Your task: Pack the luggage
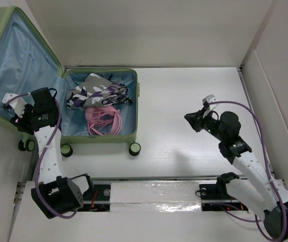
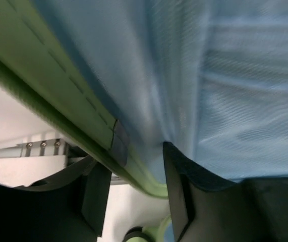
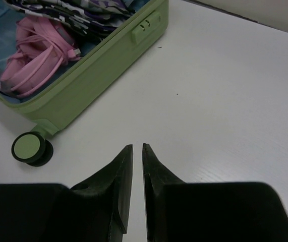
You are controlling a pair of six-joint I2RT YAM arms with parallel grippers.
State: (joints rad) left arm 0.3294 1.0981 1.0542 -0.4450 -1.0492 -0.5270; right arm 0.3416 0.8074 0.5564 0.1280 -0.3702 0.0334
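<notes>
White table [image 1: 184,101], suitcase [image 1: 101,137] open with clothes [image 1: 96,93] in, lid not closed; left gripper [image 2: 133,184] fingers apart straddling lid rim, right gripper [image 3: 136,156] nearly together, empty.

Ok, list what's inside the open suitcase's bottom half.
In the luggage lie a patterned purple, white and grey cloth and, nearer the wheels, a bundle of pink straps. Blue lining shows around them; anything beneath is hidden.

top: overhead, whole table [image 1: 184,101] | left wrist: pressed close to luggage [image 2: 224,75] lid lining | right wrist: low, shares luggage front corner with top
</notes>
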